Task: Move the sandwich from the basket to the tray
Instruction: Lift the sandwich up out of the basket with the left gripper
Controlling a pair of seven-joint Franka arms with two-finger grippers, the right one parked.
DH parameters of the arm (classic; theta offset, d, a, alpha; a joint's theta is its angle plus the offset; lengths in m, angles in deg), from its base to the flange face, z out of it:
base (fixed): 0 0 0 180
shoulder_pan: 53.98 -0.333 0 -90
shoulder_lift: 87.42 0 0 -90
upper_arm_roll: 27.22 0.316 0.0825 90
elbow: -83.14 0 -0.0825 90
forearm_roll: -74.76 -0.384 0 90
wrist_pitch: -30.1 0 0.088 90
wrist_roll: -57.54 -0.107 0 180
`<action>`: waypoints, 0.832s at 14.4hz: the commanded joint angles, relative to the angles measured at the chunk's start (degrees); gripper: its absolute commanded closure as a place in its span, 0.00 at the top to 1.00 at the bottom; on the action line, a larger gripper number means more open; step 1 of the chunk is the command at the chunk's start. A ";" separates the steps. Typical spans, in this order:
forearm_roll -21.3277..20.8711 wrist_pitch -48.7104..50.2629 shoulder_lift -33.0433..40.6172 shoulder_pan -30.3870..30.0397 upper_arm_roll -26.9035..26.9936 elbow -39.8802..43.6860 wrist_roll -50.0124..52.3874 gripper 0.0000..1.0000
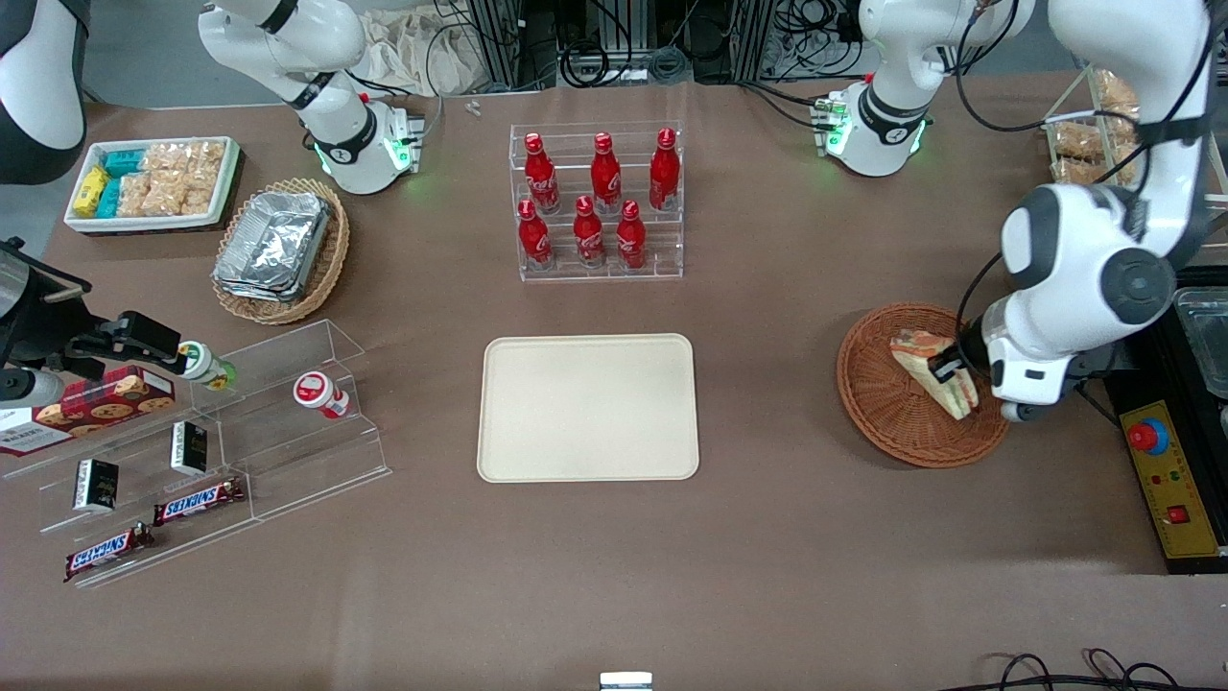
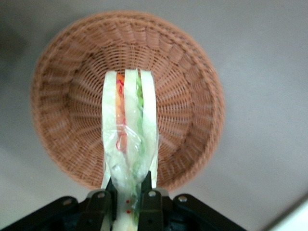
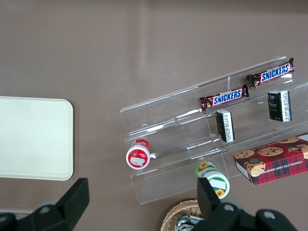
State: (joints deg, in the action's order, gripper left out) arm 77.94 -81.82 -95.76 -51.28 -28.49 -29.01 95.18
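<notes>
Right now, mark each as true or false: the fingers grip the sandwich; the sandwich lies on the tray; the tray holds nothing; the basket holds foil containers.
1. The gripper fingers grip the sandwich over the basket. True.
2. The sandwich lies on the tray. False: it is held above the basket.
3. The tray holds nothing. True.
4. This basket holds foil containers. False: those sit in a lighter basket toward the parked arm's end.

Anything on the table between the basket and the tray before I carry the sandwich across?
No: the front view shows bare tabletop between the basket and the tray. The gripper holds the sandwich above the basket.
</notes>
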 commanded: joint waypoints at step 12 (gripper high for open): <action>-0.54 16.46 -4.92 8.36 -8.84 20.38 -0.38 0.00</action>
State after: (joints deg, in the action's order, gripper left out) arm 77.85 -67.08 -98.48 -45.33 -37.40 -12.80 94.88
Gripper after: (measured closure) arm 0.859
